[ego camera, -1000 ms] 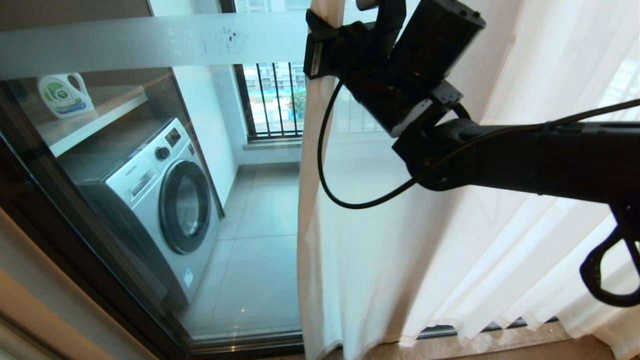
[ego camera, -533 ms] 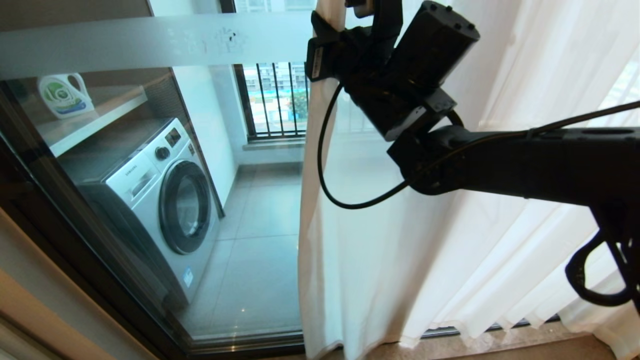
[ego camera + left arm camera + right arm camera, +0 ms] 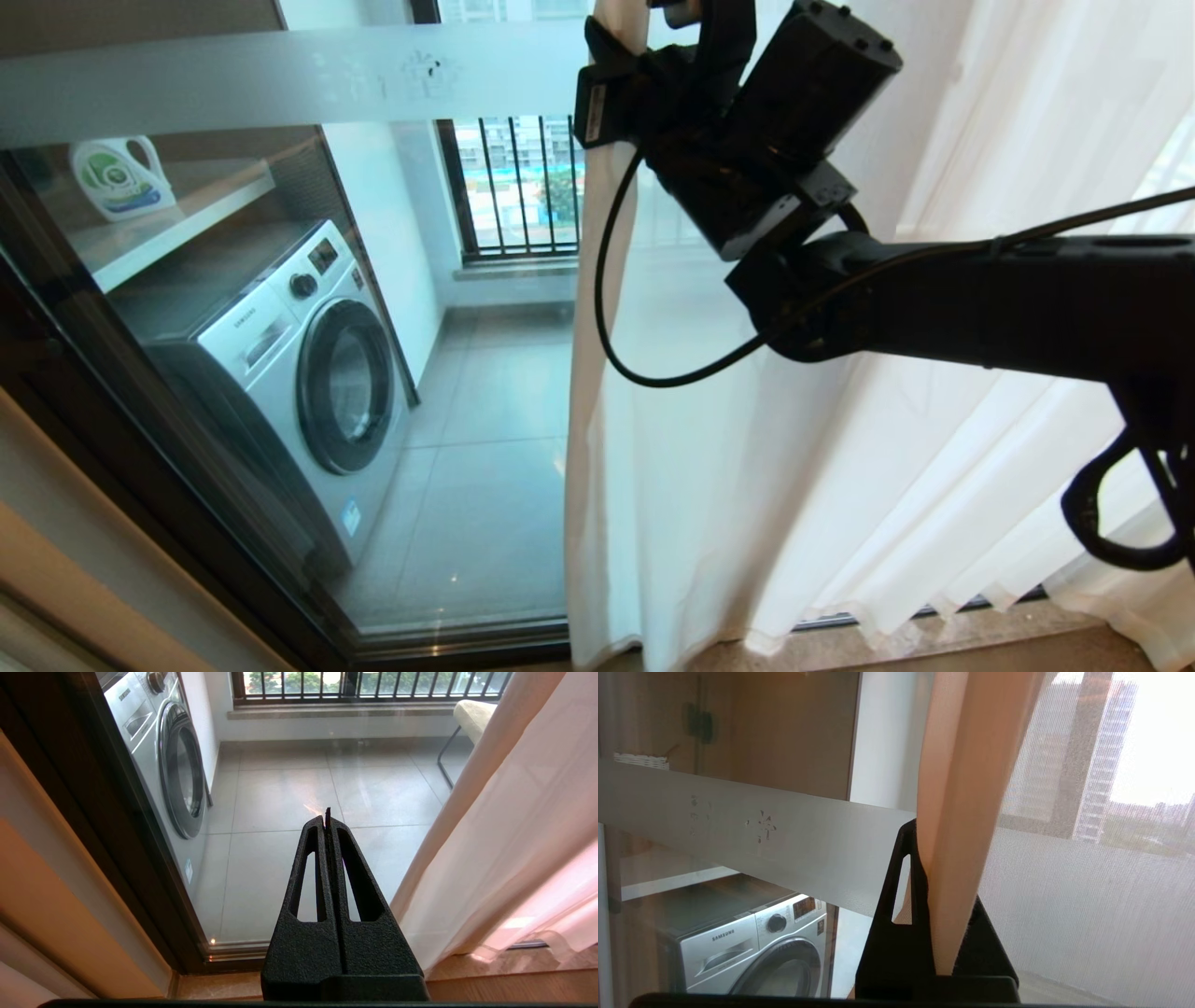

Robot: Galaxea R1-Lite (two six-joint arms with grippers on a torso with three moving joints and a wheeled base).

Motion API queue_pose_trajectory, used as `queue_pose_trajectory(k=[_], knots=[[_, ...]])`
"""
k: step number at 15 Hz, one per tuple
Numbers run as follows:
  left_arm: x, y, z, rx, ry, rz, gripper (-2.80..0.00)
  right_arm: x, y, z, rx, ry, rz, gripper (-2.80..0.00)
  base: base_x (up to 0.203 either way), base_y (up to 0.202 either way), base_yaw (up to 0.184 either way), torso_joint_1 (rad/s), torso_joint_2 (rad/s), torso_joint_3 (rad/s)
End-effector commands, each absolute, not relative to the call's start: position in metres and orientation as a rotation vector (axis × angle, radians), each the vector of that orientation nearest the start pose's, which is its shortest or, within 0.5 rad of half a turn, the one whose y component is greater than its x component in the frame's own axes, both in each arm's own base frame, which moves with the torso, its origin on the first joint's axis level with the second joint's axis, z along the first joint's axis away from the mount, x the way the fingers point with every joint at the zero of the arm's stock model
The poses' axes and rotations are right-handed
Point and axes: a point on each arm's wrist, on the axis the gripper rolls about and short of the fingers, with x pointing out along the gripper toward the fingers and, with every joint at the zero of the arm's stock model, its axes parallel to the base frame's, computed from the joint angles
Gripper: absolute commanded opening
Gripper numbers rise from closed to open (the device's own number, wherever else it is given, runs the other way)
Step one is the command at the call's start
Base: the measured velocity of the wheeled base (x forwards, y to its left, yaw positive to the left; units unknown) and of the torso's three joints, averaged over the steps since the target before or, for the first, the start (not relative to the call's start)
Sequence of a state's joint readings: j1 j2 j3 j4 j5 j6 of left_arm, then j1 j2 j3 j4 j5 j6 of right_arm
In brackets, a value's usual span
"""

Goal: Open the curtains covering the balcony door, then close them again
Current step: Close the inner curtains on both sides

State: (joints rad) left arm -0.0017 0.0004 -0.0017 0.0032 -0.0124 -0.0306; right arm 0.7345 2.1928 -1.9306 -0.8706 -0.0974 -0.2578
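The sheer white curtains point(image 3: 709, 485) hang bunched over the right half of the balcony door point(image 3: 280, 79), whose left glass pane with its frosted band is bare. My right gripper point(image 3: 611, 84) is raised high at the top of the head view and shut on the curtain's hemmed left edge. In the right wrist view that folded hem point(image 3: 962, 812) runs up between the black fingers point(image 3: 906, 877) of the right gripper point(image 3: 934, 858). My left gripper point(image 3: 327, 816) is parked low, shut and empty, facing the glass left of the curtains point(image 3: 504, 849).
Behind the glass stand a washing machine point(image 3: 308, 373), a detergent bottle point(image 3: 117, 177) on a shelf and a black-barred window point(image 3: 518, 187). A padded stool point(image 3: 474, 714) is on the balcony tiles. The door's dark frame point(image 3: 140, 448) runs along the left. A cable point(image 3: 616, 327) loops below my right wrist.
My right gripper has shifted slightly to the right with the curtain's edge, baring a little more glass. The left gripper has not moved.
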Motion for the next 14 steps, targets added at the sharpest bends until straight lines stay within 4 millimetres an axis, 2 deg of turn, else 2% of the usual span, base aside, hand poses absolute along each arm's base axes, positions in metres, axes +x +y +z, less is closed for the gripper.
queue_pose_trajectory(k=[1, 2, 14], knots=[[-0.023, 0.000, 0.076, -0.031, 0.002, -0.014, -2.80, 0.328, 0.294, 0.339, 0.001, -0.667, 0.529, -2.80, 0.000, 0.000, 0.000, 0.000, 0.00, 0.000], [-0.023, 0.000, 0.076, -0.031, 0.002, -0.014, -2.80, 0.327, 0.293, 0.341, 0.003, -0.672, 0.528, 0.00, 0.000, 0.000, 0.000, 0.000, 0.00, 0.000], [-0.023, 0.000, 0.076, -0.031, 0.002, -0.014, -2.80, 0.299, 0.268, 0.376, 0.005, -0.676, 0.529, 0.00, 0.000, 0.000, 0.000, 0.000, 0.00, 0.000]])
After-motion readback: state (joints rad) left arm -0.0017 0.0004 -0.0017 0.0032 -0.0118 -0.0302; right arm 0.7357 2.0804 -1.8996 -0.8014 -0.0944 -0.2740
